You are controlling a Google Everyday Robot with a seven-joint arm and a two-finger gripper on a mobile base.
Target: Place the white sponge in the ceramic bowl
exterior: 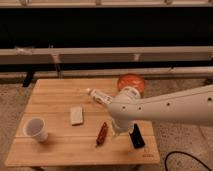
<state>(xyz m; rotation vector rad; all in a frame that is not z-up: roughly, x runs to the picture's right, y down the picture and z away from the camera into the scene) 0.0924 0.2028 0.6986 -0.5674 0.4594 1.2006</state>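
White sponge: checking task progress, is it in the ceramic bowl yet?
Out. The white sponge lies flat on the table, well left of the ceramic bowl. The gripper hangs to the sponge's right, apart from it.

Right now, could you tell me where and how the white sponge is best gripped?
Probably grip the white sponge across its narrower width, from straight above: it lies flat on the table, nothing touching it. The gripper hangs to its right.

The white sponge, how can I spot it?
Look at the wooden table. Near its middle, right of the paper cup and left of the gripper, lies the white sponge. It is the only flat, pale rectangular pad; the cup stands tall and round.
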